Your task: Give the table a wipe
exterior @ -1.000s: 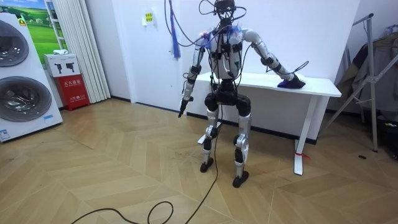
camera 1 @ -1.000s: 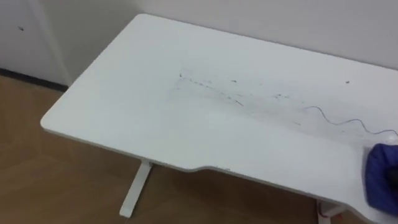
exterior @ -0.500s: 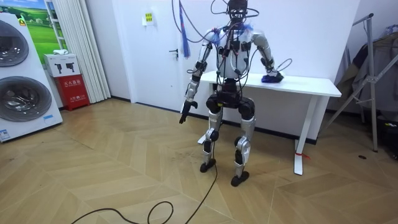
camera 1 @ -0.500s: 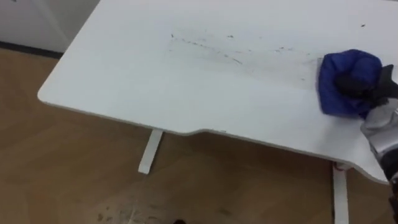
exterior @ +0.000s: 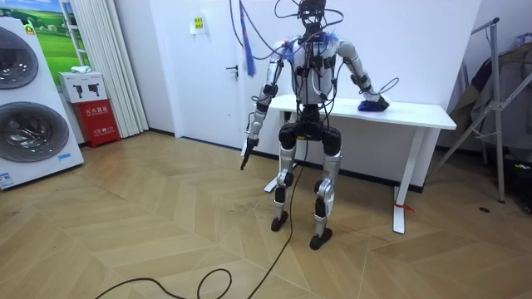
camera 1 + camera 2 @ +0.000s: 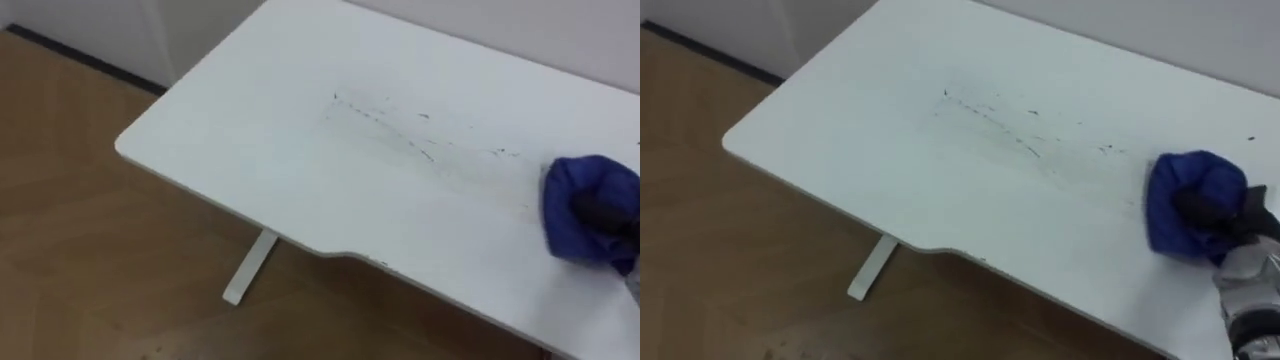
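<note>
**Mid-wipe, with the marks to my left not yet reached**

I am in the wiping step itself. My right hand [image 6: 1230, 212] is on the blue cloth [image 6: 575, 195], fingers dug into the bunched fabric and gripping it against the table [image 6: 250, 140] near the middle of its length, about midway between the near and far edges. My left hand [image 5: 248, 148] hangs at my side, well clear of the table; it is fully open.

A scatter of thin dark marks [image 6: 385, 125] runs across the middle of the top, and its right end lies just beside the cloth. I judge the job part done at most, since those marks are plainly there. The next move, as I see it, is a firm sweep leftward over them. I will need to keep the cloth flat enough to press down, not roll, and I will need a long reach.

The top is white, smooth and otherwise bare, with a shallow cut-out in the near edge and a white leg [image 6: 250, 270] below. I stand at that near edge on a herringbone wood floor [image 5: 150, 224]. There is a white wall beyond the table and washing machines [image 5: 25, 124] at the room view's left.
</note>
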